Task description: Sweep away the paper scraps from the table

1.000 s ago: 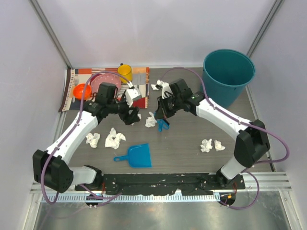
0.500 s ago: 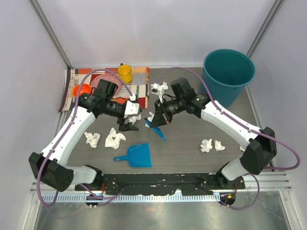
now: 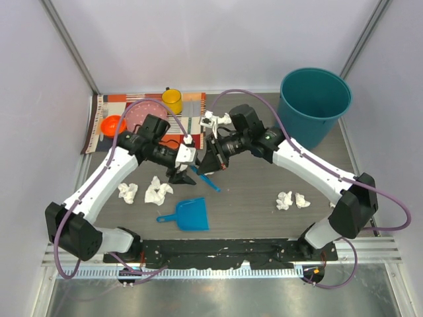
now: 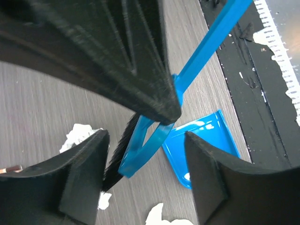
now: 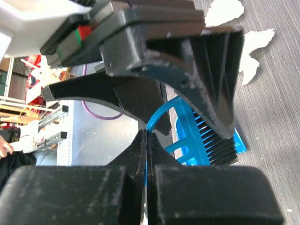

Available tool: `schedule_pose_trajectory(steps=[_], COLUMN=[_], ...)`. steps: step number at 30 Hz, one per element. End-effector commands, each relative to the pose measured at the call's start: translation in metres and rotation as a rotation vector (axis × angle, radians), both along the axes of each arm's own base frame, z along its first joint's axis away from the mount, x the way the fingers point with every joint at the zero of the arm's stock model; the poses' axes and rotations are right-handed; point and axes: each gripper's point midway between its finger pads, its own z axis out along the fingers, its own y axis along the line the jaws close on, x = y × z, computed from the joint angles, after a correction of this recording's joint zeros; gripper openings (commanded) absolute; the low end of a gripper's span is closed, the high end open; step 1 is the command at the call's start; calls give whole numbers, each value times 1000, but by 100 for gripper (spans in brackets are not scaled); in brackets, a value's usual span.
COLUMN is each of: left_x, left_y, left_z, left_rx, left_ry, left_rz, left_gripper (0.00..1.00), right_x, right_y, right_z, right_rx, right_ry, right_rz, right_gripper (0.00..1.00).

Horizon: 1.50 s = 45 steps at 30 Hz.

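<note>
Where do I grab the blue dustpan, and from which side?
Grip the blue dustpan by its slim handle, which sticks out toward the left side. Come straight down from above, jaws closing across the handle: the pan lies flat, and its scoop looks too wide to clamp.

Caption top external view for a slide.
Right gripper holds blue brush, left gripper open around it; paper scraps, dustpan on table.

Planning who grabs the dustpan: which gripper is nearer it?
Left. The left gripper is just beyond the blue dustpan; the right gripper, holding the brush, is farther back and rightward.
</note>
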Motion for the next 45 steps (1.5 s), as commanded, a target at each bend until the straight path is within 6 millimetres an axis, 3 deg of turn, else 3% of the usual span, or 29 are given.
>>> schedule_pose_trajectory(steps=[1,2,3,5,8,10,11,13,14,15,16,18,20,24,29,33,38,41,45], left_x=[-7,-8,-8,-9,-11,-13,-8,-6,2,2,-1,0,-6,-13,-19,-22,-22,-21,-19], left_y=[-9,-10,-10,-10,-8,-4,-4,0,-1,1,0,0,-2,-3,-2,-1,-1,-1,-2], left_z=[4,4,5,7,4,-1,-2,-10,-6,-13,-9,-7,-4,-1,-2,0,3,2,1], left_rx=[-55,-59,-65,-67,-55,-31,-33,-32,-59,-62,-88,-117,-140,-156,-152,-147,-146,-145,-144], left_ry=[29,33,40,56,88,130,136,181,226,261,283,310,328,351,364,362,353,355,355], left_rz=[-27,-28,-27,-18,9,53,82,151,218,240,240,248,220,183,157,152,150,151,152], left_gripper=[59,52,32,0,0,0,0,0,0,0,0,0,0,0,0,0,0,0,0], right_x=[2,2,1,1,1,16,26,55,62,68,69,64,63,57,51,44,33,21,12], right_y=[10,10,11,10,8,1,-6,-31,-41,-50,-65,-73,-83,-94,-71,-56,-51,-52,-54], right_z=[25,26,24,25,27,29,32,48,57,63,79,82,72,27,16,16,8,4,2], right_rx=[77,80,78,77,75,35,19,-5,-6,-10,4,-1,-63,-212,-183,-151,-160,-154,-150], right_ry=[-29,-31,-27,-27,-48,-70,-85,-147,-172,-208,-266,-334,-344,-310,-323,-321,-302,-277,-260], right_rz=[24,25,26,25,13,-80,-130,-302,-369,-415,-470,-457,-475,-431,-352,-257,-179,-128,-102], right_gripper=[1,1,1,1,1,1,21,48,84,87,87,87,88,88,86,73,50,44,43])
